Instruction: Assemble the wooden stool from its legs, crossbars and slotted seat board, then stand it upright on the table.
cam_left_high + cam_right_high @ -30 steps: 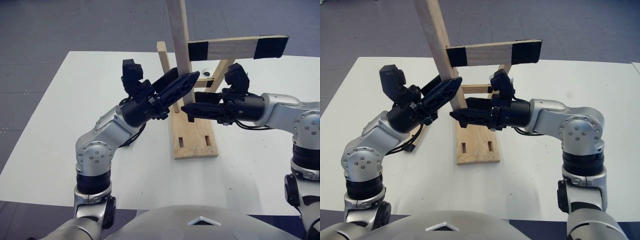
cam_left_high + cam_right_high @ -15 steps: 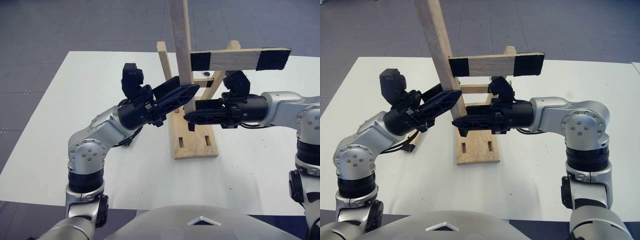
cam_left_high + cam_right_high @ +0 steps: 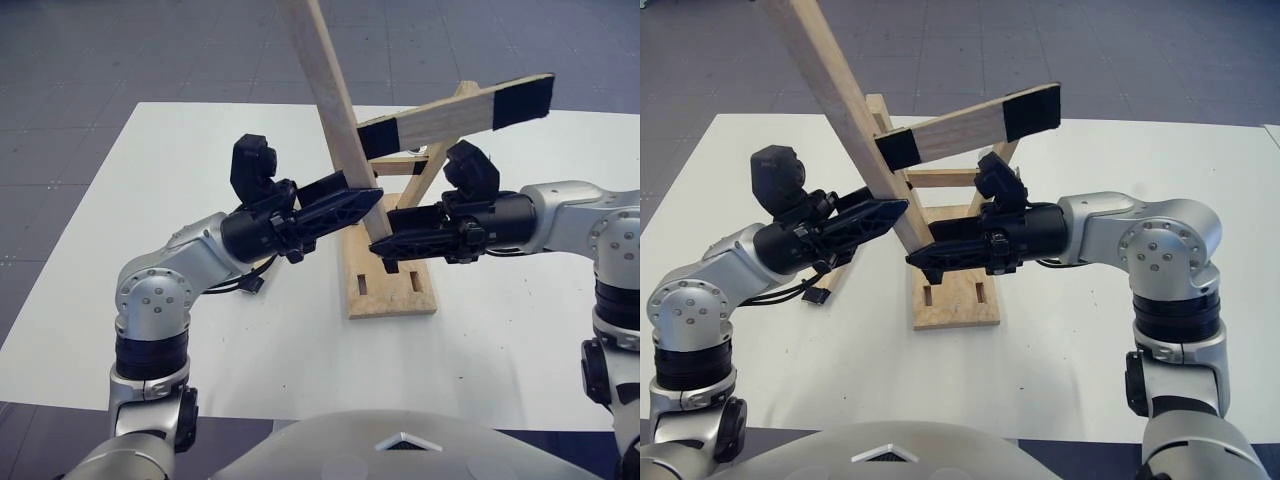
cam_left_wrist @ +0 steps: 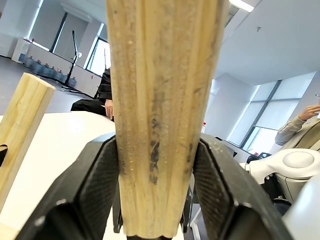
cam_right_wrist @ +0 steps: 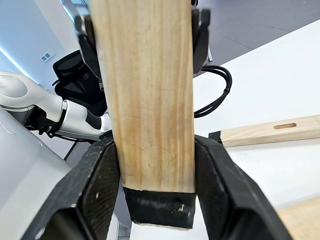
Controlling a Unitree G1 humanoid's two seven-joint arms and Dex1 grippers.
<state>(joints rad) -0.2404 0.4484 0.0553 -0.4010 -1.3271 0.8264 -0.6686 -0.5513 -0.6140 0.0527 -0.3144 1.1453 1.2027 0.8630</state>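
Wooden stool, partly built: one slotted seat board (image 3: 398,292) lies flat on the white bench (image 3: 150,200), with two slots (image 3: 362,285) at its near end. Over the seat board one long leg (image 3: 325,80) leans to the left and carries one black-taped crossbar (image 3: 440,112). Two further legs (image 3: 878,110) and one black-taped crossbar (image 3: 940,178) rise at its far end. The left end effector (image 3: 372,200) and right end effector (image 3: 386,245) both clamp the long leg high above the seat board.

I see a white table (image 3: 180,200). The seat board (image 3: 395,290) lies flat on its middle, with two slots at the near end. A wooden leg (image 5: 260,134) lies just left of it.
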